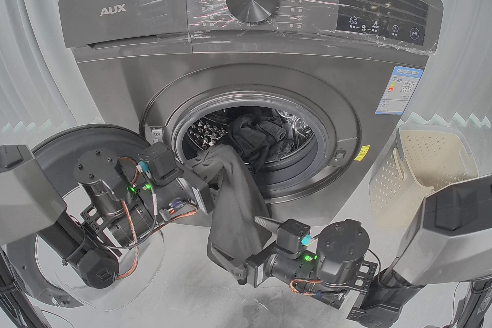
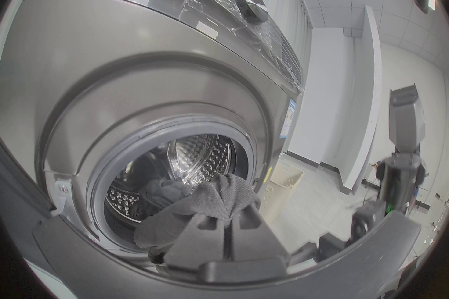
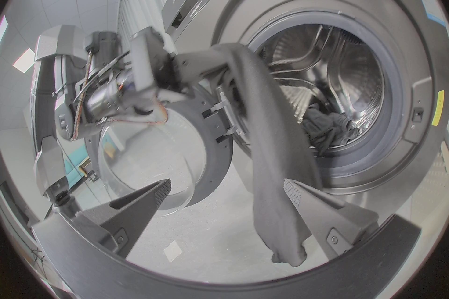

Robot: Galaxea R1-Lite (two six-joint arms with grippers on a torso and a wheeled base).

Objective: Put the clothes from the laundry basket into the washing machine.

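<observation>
A dark grey garment [image 1: 233, 201] hangs from the lower left rim of the washing machine's drum opening [image 1: 179, 129] down toward the floor. My left gripper [image 1: 202, 167] is shut on its upper end [image 2: 210, 202] just outside the opening. My right gripper [image 3: 224, 202] is low in front of the machine and open. The garment's lower end [image 3: 276, 220] hangs between its fingers, close against one finger [image 3: 322, 211]. Dark clothes [image 1: 256, 134] lie inside the drum. The cream laundry basket [image 1: 425, 165] stands to the right of the machine.
The round door [image 1: 66, 149] is swung wide open to the left, behind my left arm. The machine's front panel [image 1: 307, 67] rises just beyond the grippers. Bare grey floor [image 1: 189, 288] lies below the hanging garment.
</observation>
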